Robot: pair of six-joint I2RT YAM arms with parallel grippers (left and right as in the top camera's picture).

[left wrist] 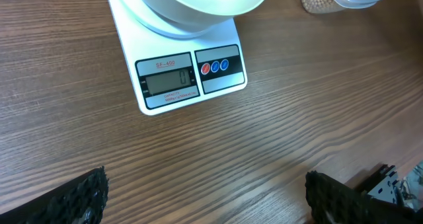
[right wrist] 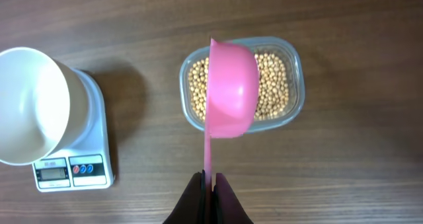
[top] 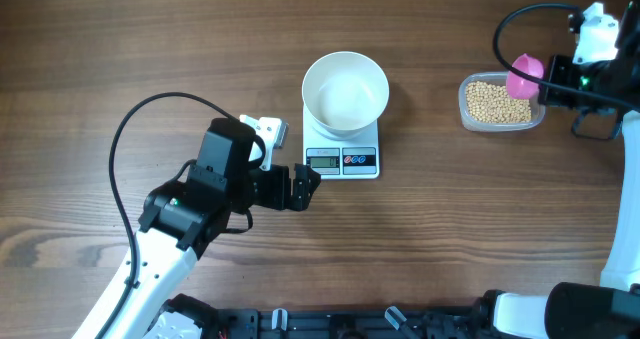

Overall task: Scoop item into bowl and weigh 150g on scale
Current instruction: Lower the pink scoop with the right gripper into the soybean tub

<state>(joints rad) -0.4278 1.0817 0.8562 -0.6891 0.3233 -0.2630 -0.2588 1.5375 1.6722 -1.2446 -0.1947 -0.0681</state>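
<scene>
The bowl (top: 345, 91) is seen seated upright on the scale (top: 342, 160), near the ctr of the tabletop (top: 450, 239). The platform is mostly covered by it, w/ only the front panel left exposed. In the left wrist view a "0" is shown on the grey display, w/ one red and two blue buttons beside it. The beans (top: 495, 102) are contained in a clear tub (right wrist: 295, 65), which is set to the right of the scale and well apart from it. They are spread across the tub's floor.

The right claw (right wrist: 210, 184) is pressed together on the thin handle of a pink scoop (right wrist: 231, 85). The scoop is held over the tub, its cup turned on edge so that the rounded back is presented to the wrist cam. Approx. the middle of the beans is hidden by it. The beans are not touched by the cup.

The left claw (top: 305, 187) is spread wide and nothing is held in it. It is positioned just beside the scale's front-left corner, pointed toward the display, w/ its fingers apart from the scale.
</scene>
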